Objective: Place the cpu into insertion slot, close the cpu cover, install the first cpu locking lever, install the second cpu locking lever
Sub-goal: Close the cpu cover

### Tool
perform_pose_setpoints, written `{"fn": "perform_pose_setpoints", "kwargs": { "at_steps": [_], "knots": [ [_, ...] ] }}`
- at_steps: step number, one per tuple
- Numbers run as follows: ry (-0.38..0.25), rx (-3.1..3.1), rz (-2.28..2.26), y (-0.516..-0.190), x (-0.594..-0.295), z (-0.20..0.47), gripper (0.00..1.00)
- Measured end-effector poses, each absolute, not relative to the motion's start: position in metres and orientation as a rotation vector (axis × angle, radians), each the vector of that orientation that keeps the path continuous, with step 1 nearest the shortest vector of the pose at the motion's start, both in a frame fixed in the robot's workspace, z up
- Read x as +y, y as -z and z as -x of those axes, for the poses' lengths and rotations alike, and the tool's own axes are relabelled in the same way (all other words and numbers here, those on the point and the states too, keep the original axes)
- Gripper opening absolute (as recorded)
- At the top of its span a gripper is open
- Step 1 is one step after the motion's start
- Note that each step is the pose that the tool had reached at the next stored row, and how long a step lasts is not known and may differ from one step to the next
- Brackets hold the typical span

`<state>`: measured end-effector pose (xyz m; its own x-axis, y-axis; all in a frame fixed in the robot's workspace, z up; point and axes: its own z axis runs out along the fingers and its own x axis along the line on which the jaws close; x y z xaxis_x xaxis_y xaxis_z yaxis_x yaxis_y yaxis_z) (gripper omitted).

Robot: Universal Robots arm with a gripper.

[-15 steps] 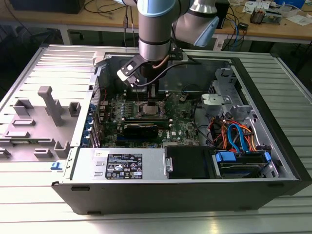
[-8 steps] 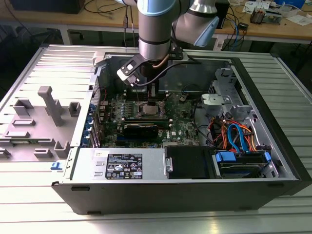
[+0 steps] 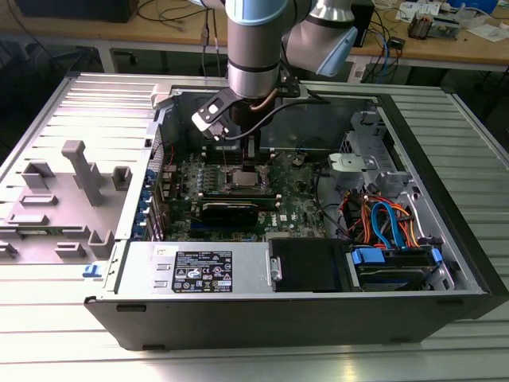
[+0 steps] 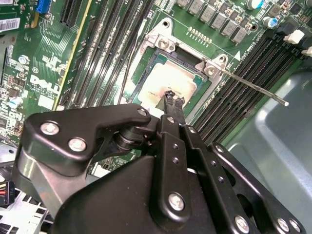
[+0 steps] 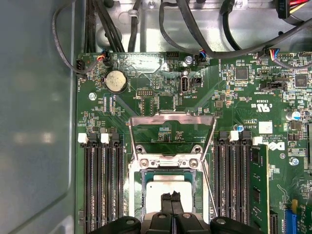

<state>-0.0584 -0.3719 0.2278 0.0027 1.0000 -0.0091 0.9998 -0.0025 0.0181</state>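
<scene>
My fingers (image 5: 168, 202) were drawn almost together, with only a slit between the tips, and they had hold of nothing. They hung right over the middle of the cpu (image 5: 155, 197); whether the tips touched its dull metal top I could not tell. The cpu already lay flat inside the insertion slot (image 5: 168, 162), which in the exterior view sat a little above the centre of the frame, inside the open computer case (image 3: 318, 306) on the tabletop (image 3: 262, 362). So the first step looked done to me. The cpu cover (image 5: 171, 116) stood swung up on its hinge, the green board (image 5: 161, 97) showing through its window. In the second wrist view a locking lever (image 4: 253, 87) stuck out free across the memory slots (image 4: 253, 58), latched to nothing. I judged the step in hand to be the closing of the cover. That would call for getting the tips clear of the chip without nudging it, then a light push on the frame's free edge, kept away from the lever.
</scene>
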Motion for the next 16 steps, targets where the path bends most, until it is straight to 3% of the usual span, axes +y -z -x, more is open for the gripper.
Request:
{"fn": "perform_pose_setpoints", "kwargs": {
  "at_steps": [16],
  "knots": [
    [-0.01, 2.205, -2.211, -0.2354, -0.3719, 0.0568, 0.11]
  ]
}}
